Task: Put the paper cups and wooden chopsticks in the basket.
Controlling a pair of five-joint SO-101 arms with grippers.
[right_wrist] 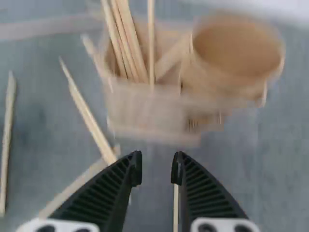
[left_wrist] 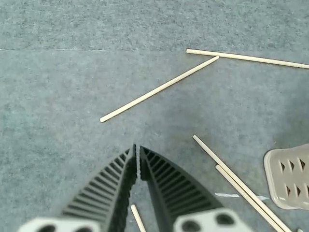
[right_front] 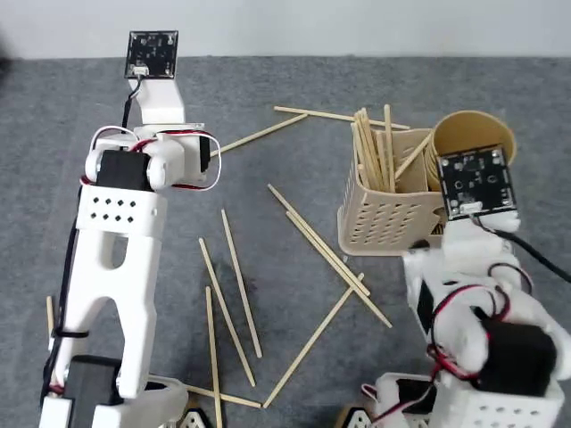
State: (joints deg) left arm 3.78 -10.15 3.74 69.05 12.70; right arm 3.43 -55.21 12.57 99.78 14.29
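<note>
Lying scattered across the lower middle of the high view, loose wooden chopsticks rest flat on the grey mat, some crossing one another between the left arm and the right arm. Each stick is likely light, stiff and smooth, and so thin that it should roll or slip away from a careless pinch. A grasp across the shaft near its middle would probably keep it level when lifted.

The right gripper has its jaws a narrow gap apart with nothing between them, and it faces the basket from close by. The left gripper is pressed closed and empty above the mat, with several chopsticks lying around it.

At the centre right of the high view, the perforated basket already holds an upright bundle of chopsticks leaning against its walls. A stack of paper cups sits tilted at the basket's right end, apparently inside it, mouth up and empty. It is several cups nested together. A cup like this would be light and easily crushed, so a gentle hold at the rim seems wisest.

Farther off, toward the upper middle, two more chopsticks lie on the mat.
</note>
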